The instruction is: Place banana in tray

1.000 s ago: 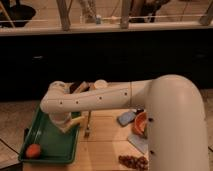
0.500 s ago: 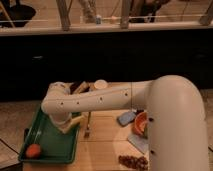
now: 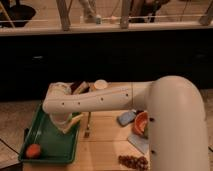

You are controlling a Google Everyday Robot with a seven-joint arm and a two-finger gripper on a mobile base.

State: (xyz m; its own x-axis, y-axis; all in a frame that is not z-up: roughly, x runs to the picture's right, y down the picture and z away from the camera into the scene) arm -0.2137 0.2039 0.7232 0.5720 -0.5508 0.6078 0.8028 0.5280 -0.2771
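Note:
The dark-green tray point(image 3: 47, 142) lies at the table's left side. A round orange fruit point(image 3: 33, 150) sits in its near left corner. My arm reaches from the right across the table to the left. My gripper point(image 3: 62, 122) points down over the tray's right half. It is shut on the pale-yellow banana point(image 3: 74, 121), which sticks out to the right, just above the tray's right rim.
A grey fork point(image 3: 87, 126) lies on the wooden table just right of the tray. An orange bowl point(image 3: 140, 123) and a blue-grey object point(image 3: 126, 118) sit partly behind my arm. A brown snack point(image 3: 132, 161) lies near the front. A white cup point(image 3: 100, 84) stands at the back.
My gripper has sunk slightly toward the tray with the banana in it. Nothing else has moved.

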